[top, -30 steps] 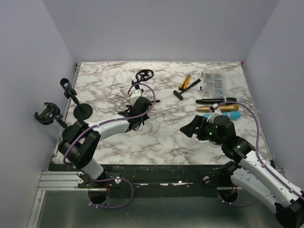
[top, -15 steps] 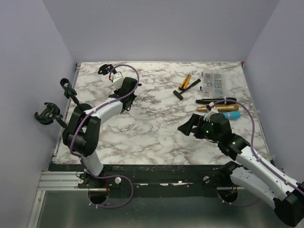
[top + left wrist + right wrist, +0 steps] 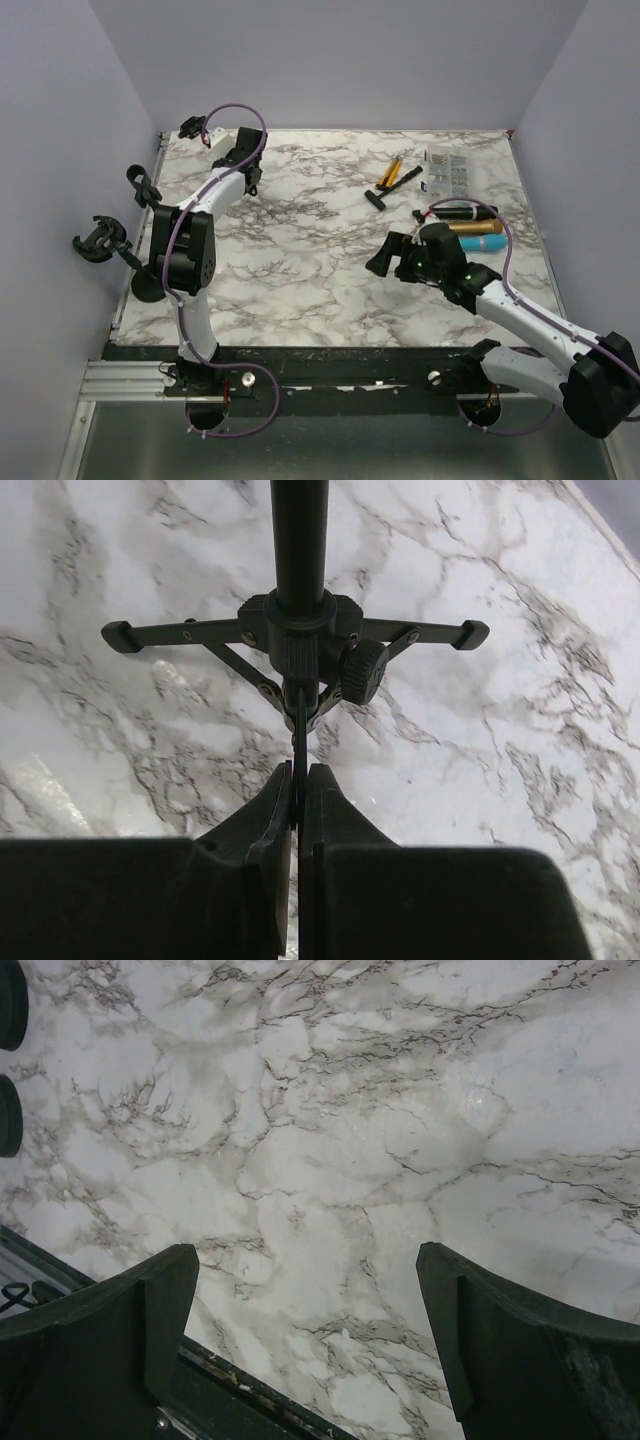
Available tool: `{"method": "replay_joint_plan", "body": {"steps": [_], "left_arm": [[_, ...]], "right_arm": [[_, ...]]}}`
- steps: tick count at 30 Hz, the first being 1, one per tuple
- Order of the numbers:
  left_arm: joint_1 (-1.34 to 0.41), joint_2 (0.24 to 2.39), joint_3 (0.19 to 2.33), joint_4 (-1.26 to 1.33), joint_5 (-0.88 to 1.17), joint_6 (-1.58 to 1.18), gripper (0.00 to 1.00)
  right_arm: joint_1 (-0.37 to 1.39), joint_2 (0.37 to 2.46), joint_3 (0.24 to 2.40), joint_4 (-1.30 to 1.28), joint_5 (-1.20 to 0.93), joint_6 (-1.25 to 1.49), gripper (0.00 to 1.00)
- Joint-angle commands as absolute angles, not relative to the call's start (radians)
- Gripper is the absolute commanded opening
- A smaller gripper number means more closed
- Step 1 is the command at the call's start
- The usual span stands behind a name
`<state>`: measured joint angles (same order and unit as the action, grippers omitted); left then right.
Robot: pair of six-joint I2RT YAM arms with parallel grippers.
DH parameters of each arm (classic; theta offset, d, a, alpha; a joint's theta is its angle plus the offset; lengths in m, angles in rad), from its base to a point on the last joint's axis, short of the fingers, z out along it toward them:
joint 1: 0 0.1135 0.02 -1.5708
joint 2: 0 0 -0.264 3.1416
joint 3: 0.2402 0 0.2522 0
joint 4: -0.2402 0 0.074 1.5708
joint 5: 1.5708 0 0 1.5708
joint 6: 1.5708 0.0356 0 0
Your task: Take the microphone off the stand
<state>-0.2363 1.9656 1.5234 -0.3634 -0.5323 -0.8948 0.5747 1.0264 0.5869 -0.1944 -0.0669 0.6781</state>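
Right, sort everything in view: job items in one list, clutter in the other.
Job: tripod stand, one leg clamped in left gripper; black microphone, gold microphone, blue microphone, all lying on the table.
Clutter: yellow-and-black tools, small packet, two clip stands at the left edge.

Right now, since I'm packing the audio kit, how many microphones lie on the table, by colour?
black microphone: 1
gold microphone: 1
blue microphone: 1
Total: 3
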Motion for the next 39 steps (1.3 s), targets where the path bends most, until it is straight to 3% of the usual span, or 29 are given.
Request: {"method": "replay_joint_plan", "body": {"steps": [1, 12, 18, 22, 28, 37, 39], "left_arm": [[-0.189, 1.984, 1.611, -0.445, -0.624, -0.890, 0.00], [-0.166, 2.010, 1.644, -0.526, -0.575, -0.894, 0.00], [-0.159, 2.008, 1.566, -0.508, -0.403, -0.958, 0.00], [-0.170, 1.969, 1.499, -0.452, -0.411, -0.978, 0.00], [-0.172, 1.916, 1.403, -0.375, -0.396, -0.972, 0.24], [-0.173, 1.861, 1.328, -0.325, -0.388, -0.919, 0.38], [-0.174, 1.828, 1.291, -0.311, -0.394, -0.924, 0.50]], "right_arm": [[0.578, 1.067, 0.635, -0.149, -0.041, 0.658, 1.00], [0.578, 1.109, 0.644, -0.122, -0.051, 0.665, 1.00], [0.578, 1.114, 0.628, -0.104, -0.065, 0.687, 1.00], [0.578, 1.086, 0.615, -0.105, -0.060, 0.689, 1.00], [0.578, 1.049, 0.575, -0.093, -0.051, 0.699, 1.00], [0.578, 0.974, 0.555, -0.125, -0.037, 0.707, 1.00], [0.578, 0.954, 0.552, -0.133, -0.028, 0.703, 1.00]]}}
